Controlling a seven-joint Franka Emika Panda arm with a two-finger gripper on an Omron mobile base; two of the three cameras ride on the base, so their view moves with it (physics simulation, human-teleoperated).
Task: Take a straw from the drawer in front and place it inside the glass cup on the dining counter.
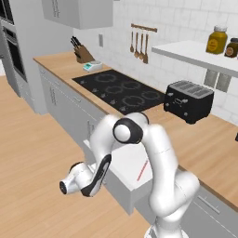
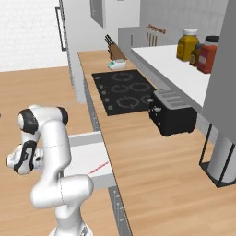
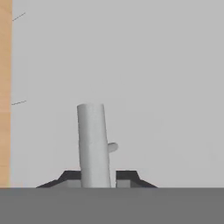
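Hand narrow around slim round grey bar handle of flat-fronted drawer, striped straw inside.

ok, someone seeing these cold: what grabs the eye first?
The white arm folded low in the foreground, its gripper at the handle of the pulled-out drawer, fingertips either side of the bar. Next, the red-and-white straw lying alone on the drawer's pale floor. Behind, the wood counter carries a black cooktop and a black toaster to its right.
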